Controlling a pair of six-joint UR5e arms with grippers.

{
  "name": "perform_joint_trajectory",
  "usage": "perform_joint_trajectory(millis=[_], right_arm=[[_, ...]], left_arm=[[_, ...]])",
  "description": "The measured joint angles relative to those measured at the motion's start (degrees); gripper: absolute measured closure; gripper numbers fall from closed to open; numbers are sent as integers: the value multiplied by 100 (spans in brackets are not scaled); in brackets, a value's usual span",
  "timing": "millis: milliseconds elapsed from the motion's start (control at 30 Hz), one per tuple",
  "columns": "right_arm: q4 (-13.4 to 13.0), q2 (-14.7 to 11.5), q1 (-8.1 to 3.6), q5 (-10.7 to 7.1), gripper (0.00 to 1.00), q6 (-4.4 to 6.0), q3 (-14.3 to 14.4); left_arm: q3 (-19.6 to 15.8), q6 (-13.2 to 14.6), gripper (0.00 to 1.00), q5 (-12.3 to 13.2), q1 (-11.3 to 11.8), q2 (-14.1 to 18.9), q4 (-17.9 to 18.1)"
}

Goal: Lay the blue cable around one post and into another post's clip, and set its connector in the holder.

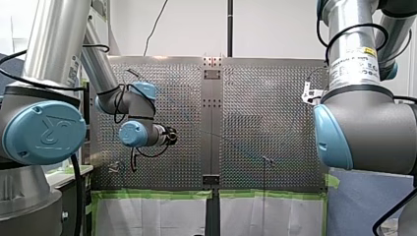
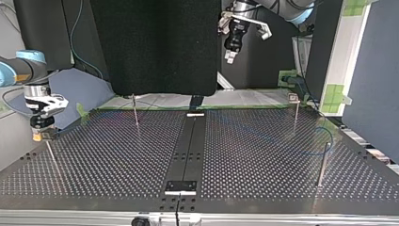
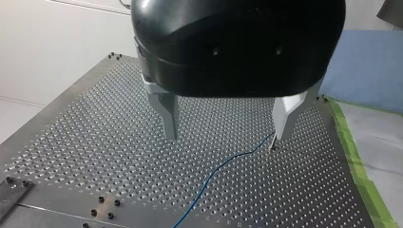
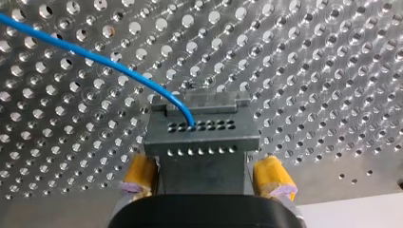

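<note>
Two grippers in view; my right gripper (image 4: 205, 176) is clamped on the grey connector (image 4: 202, 135), yellow pads (image 4: 139, 173) on either side; blue cable (image 4: 95, 59) runs out of it over the perforated table (image 4: 309, 71); all this at the top view's left edge; my left gripper (image 3: 226, 135) hangs above the table, metal fingers apart and empty, cable lying below them.

Four thin posts (image 2: 135, 113) on one perforated counter (image 2: 117, 160), one blue cable (image 4: 95, 58), one grey connector (image 4: 202, 135), two arms (image 1: 49, 49) — two grippers, my left gripper (image 3: 225, 135), my right gripper (image 4: 205, 178).
</note>
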Motion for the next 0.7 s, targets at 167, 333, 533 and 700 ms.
perform_joint_trajectory(millis=[167,333,533,700], right_arm=[[6,0,0,74,0,2,1],[32,-3,-2,188,0,2,1],[107,-1,-22,418,0,2,1],[212,-1,-41,653,0,-4,0]], left_arm=[[0,0,2,0,0,0,0],[0,0,2,0,0,0,0],[0,0,2,0,0,0,0],[0,0,2,0,0,0,0]])
